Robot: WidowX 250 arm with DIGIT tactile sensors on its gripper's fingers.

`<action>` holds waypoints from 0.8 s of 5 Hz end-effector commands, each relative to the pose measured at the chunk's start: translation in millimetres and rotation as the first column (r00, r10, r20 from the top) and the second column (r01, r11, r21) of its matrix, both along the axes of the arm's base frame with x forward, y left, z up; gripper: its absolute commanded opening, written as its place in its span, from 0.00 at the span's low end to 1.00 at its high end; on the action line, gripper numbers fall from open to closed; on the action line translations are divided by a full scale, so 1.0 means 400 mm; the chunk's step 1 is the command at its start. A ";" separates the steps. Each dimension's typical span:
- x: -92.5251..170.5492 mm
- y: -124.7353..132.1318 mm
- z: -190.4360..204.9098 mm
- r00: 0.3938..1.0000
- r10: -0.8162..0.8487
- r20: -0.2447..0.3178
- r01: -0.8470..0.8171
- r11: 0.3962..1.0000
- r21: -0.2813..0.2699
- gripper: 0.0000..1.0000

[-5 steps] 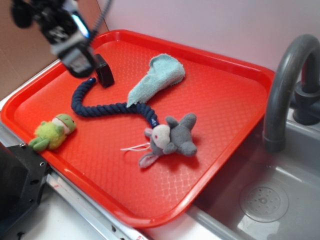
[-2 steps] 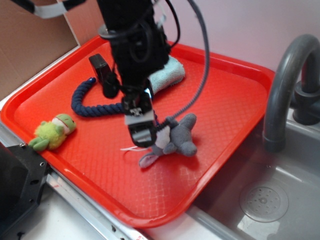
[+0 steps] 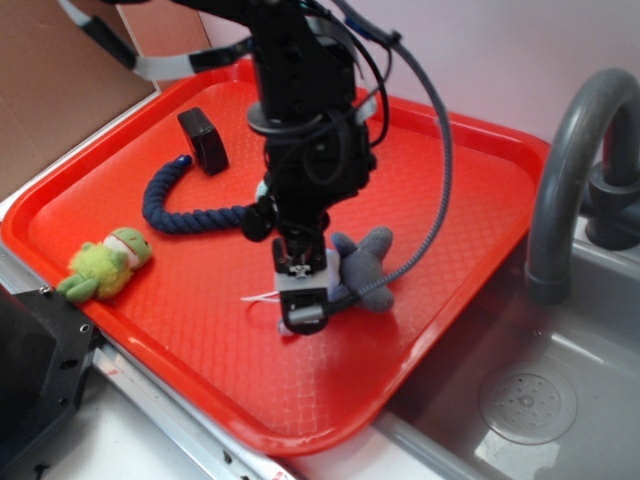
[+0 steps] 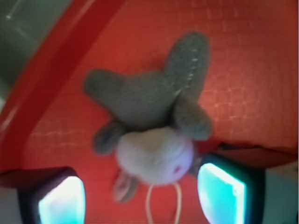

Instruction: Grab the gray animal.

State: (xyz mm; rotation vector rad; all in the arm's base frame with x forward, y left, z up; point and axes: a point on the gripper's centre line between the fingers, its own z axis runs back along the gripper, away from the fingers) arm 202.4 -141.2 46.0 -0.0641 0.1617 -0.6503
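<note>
Gripper [image 4: 140, 196] is hanging open over the red tray [image 3: 450, 200], fingers [image 4: 222, 193] straddling the pale head of the gray animal [image 4: 149, 112], whose body is running straight ahead away from the jaws, so closing should catch the head.

A glossy red plastic tray [image 3: 470, 200] with a fine embossed grid texture carries the soft, matt fleece of the gray animal [image 4: 149, 116], its pale face smoother and faintly napped. Beside it lie a braided navy cloth rope [image 3: 185, 215] and a fuzzy yellow-green plush frog [image 3: 105, 265]. The tool [image 4: 140, 191] shows hard black plastic fingers [image 4: 224, 191] with shiny pads. A smooth matt gray faucet [image 3: 570, 170] arches over a dull plastic sink [image 3: 540, 400].
</note>
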 end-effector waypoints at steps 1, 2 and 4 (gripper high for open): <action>0.014 -0.008 -0.002 0.999 -0.024 0.023 0.021 0.994 0.106 1.00; 0.022 -0.007 -0.019 0.997 -0.074 0.011 0.071 0.985 0.159 1.00; 0.022 -0.017 -0.036 0.991 -0.137 0.009 0.134 0.982 0.136 0.00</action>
